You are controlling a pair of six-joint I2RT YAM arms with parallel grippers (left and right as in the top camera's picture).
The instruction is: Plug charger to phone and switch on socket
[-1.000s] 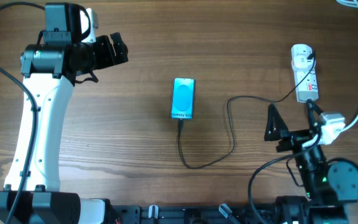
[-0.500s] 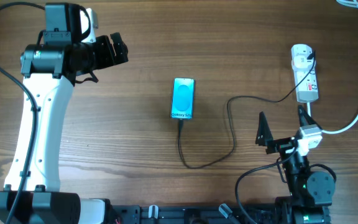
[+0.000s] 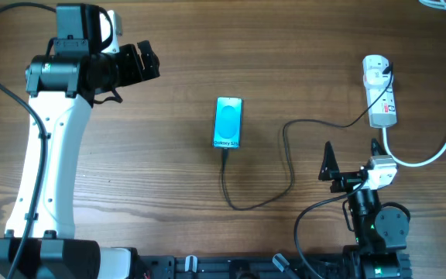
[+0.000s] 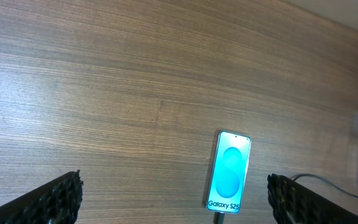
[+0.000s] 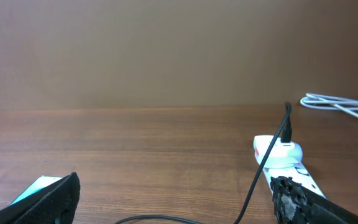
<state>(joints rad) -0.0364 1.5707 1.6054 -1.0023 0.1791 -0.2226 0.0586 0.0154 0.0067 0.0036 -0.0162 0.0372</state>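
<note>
The phone [image 3: 228, 122] lies flat mid-table with its cyan screen lit, and shows in the left wrist view as the phone [image 4: 230, 180]. The charger's thin black cable [image 3: 289, 167] loops from the phone's lower edge, where its connector [image 4: 218, 216] touches the phone, to a plug in the white socket [image 3: 381, 99]. My left gripper [image 3: 153, 63] hovers open far left of the phone, holding nothing. My right gripper [image 3: 352, 159] stands open below the socket, clear of it. In the right wrist view the socket [image 5: 286, 163] and cable [image 5: 268, 163] lie ahead on the right.
A thick white cord [image 3: 432, 151] curves from the socket toward the right table edge and runs on as the cord [image 5: 340, 102] at the back right. The left arm's white body [image 3: 49, 155] stands along the left side. Bare wood lies between phone and left gripper.
The right gripper has drawn back from the socket toward the table's front edge, uncovering the white cord's curve. The left arm, phone and cable have not moved.
</note>
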